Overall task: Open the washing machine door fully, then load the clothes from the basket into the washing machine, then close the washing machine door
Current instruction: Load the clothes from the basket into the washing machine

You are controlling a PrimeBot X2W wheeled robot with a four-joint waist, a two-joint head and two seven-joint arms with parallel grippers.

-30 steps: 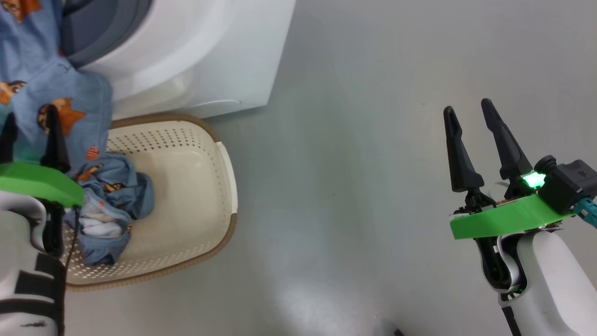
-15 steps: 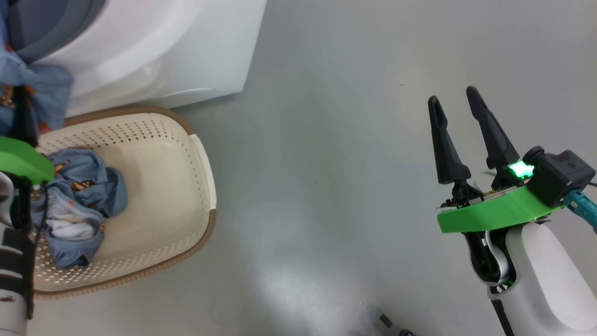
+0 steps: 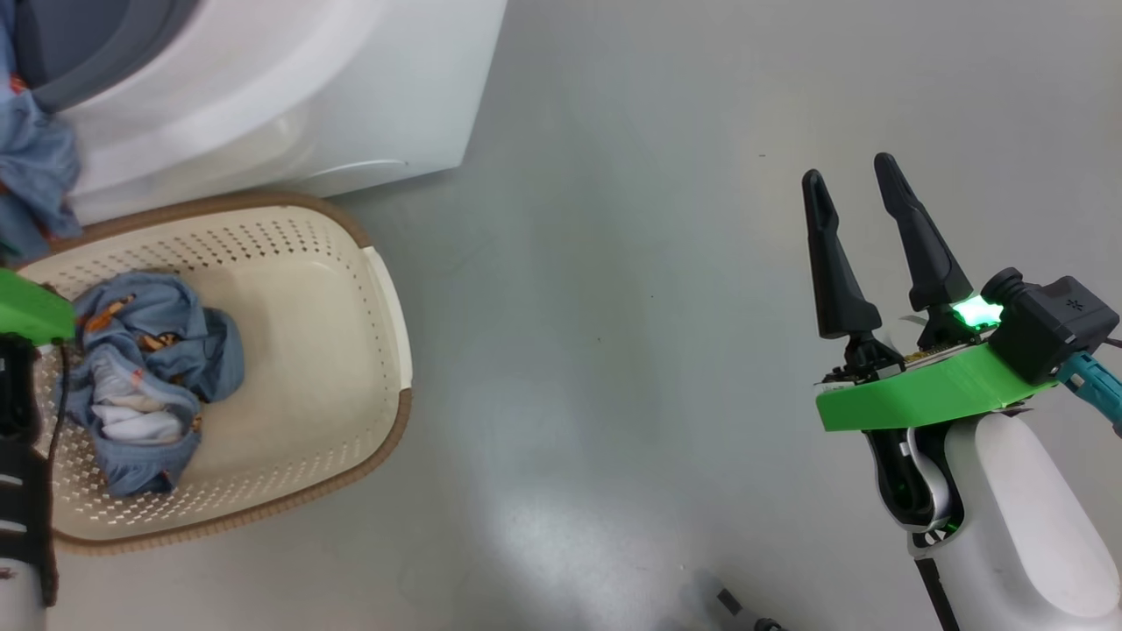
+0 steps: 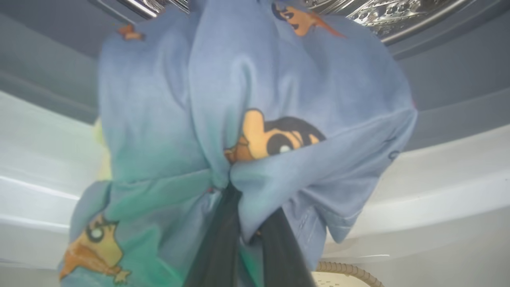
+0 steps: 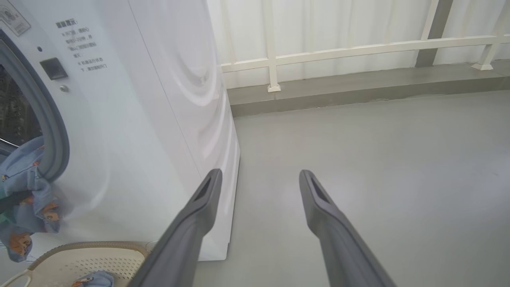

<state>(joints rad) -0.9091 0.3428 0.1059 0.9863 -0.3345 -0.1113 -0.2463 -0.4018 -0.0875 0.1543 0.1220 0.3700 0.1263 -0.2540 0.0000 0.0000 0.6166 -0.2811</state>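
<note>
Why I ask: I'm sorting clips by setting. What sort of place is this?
Probably a home laundry area, perhaps a balcony or utility space: a white front-loading washing machine, a basket holding clothes on a bare grey floor, and a white railing behind.

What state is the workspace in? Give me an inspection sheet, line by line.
Surface: grey floor, glossy.
Job's things: washing machine with its grey gasket exposed; held garment hangs at the drum mouth; second garment lies crumpled in the basket.
Clutter: small dark object at the head view's bottom edge, too blurred to identify.
Grippers: left gripper shut on the held garment; right gripper open, empty, above the floor.
Cables: thin dark cable along the left arm; teal cable at the right wrist.
Surroundings: white railing on a low ledge.
</note>
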